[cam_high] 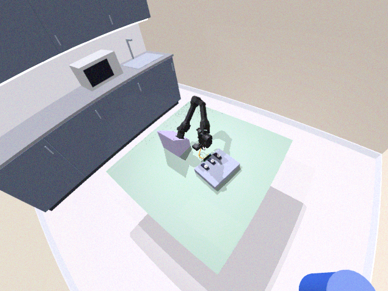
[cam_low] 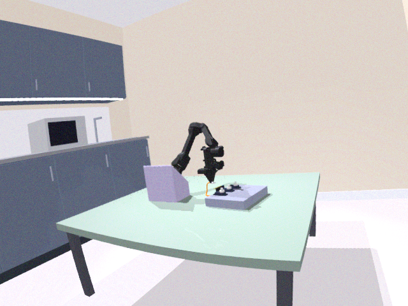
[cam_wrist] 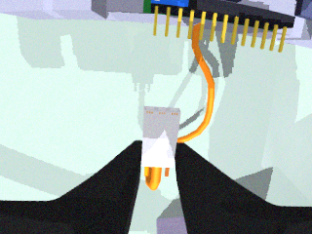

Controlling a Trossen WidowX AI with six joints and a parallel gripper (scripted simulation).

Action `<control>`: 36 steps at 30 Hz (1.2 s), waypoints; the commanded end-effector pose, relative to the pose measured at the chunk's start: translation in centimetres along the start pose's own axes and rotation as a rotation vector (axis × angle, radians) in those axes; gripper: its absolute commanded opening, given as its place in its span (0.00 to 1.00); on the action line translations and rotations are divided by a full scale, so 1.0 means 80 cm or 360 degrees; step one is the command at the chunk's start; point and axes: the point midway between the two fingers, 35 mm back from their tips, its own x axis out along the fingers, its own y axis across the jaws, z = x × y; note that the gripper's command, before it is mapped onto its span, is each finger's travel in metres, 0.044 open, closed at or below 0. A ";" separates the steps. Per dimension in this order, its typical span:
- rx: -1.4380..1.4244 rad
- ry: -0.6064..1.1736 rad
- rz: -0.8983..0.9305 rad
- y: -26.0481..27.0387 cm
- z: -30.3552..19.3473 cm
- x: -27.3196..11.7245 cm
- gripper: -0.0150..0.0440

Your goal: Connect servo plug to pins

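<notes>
- White plastic shows in the wrist view: the plug (cam_wrist: pixel 161 132) is gripped between the black fingers of the hand (cam_wrist: pixel 159 148), its end with the small holes pointing toward the row of pins (cam_wrist: pixel 224 28).
- Orange wire (cam_wrist: pixel 211 93) curves from beside the plug up to the row; more orange sticks out of the plug's back end.
- Between plug and pins there is a gap in that view, and the blue band (cam_wrist: pixel 170 2) lies at the row's left part, partly cut off by the picture's edge.
- From the top view, I see the black arm (cam_high: pixel 187 117) (cam_low: pixel 188 141) reaching from the lilac block (cam_high: pixel 175 145) (cam_low: pixel 161 184) over the pale green counter (cam_high: pixel 188 219) (cam_low: pixel 184 227).
- Beside the hand there sits the lavender holder (cam_high: pixel 224 172) (cam_low: pixel 245 197), with three dark servos carrying white round tops.
- Across the room, the exterior view shows the hand pointing down near the holder's edge, the orange wire hanging below it; the plug is too small there to judge its alignment.
</notes>
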 end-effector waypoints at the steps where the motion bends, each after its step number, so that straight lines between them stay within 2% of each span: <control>1: 0.0017 0.0021 0.0014 0.001 -0.007 0.023 0.25; 7: 0.0017 0.0020 0.0015 0.001 -0.002 0.023 0.25; 17: 0.0015 0.0018 0.0014 -0.003 0.039 0.018 0.25; 36: 0.0015 0.0018 0.0014 0.002 0.046 0.019 0.25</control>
